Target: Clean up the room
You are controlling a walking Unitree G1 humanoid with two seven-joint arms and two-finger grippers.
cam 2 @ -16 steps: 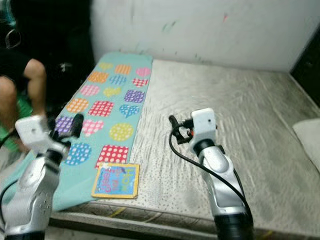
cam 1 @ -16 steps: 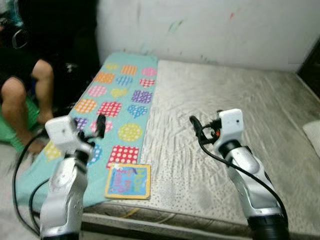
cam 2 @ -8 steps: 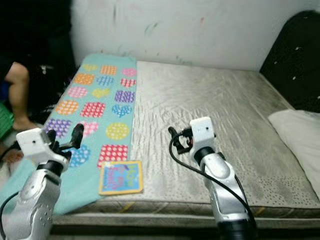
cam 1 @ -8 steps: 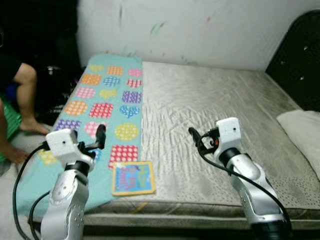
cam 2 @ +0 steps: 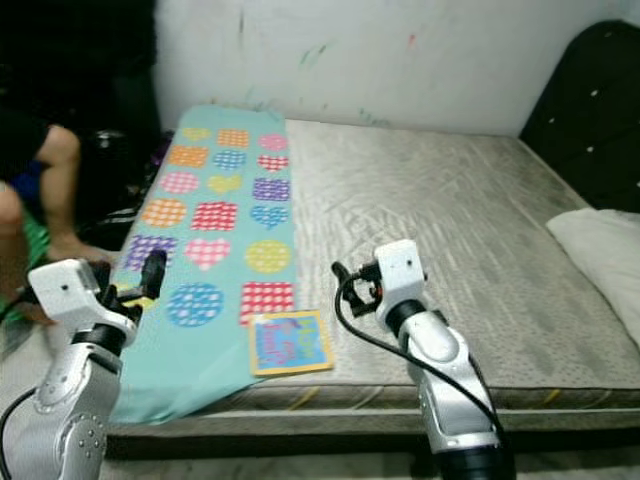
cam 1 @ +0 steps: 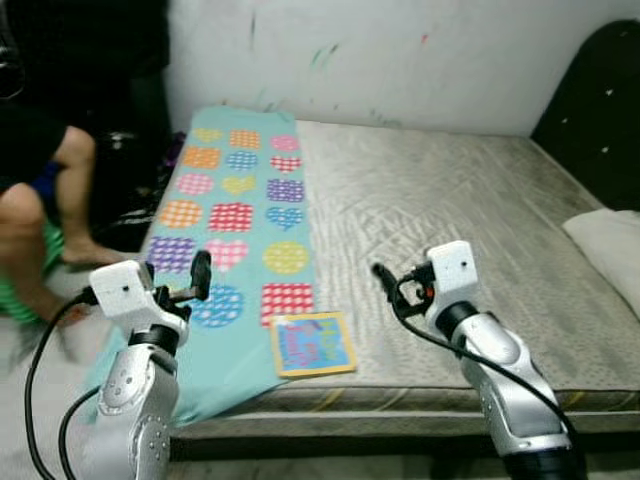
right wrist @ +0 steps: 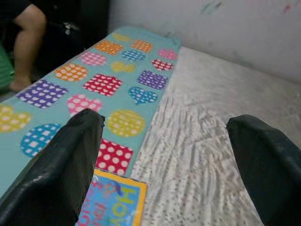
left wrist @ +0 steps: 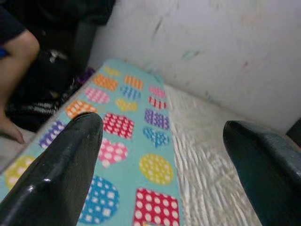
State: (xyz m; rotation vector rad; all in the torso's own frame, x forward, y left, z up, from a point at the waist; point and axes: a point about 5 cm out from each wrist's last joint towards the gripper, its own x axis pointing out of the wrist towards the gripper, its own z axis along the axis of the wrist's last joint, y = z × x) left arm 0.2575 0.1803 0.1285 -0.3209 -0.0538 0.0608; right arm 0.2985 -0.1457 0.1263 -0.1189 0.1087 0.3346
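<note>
Teal mat (cam 1: pixel 235 215), one book (cam 1: pixel 312 343)

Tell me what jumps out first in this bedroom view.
The teal blanket with bright dotted hearts and shapes runs down the left side of the bare grey mattress. A colourful book lies at the blanket's near end by the mattress edge. A person's bare leg shows at far left, and a white pillow at right.

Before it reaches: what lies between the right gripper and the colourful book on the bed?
In the left eye view, bare grey mattress separates the right gripper from the book, which overlaps the patterned teal blanket.
</note>
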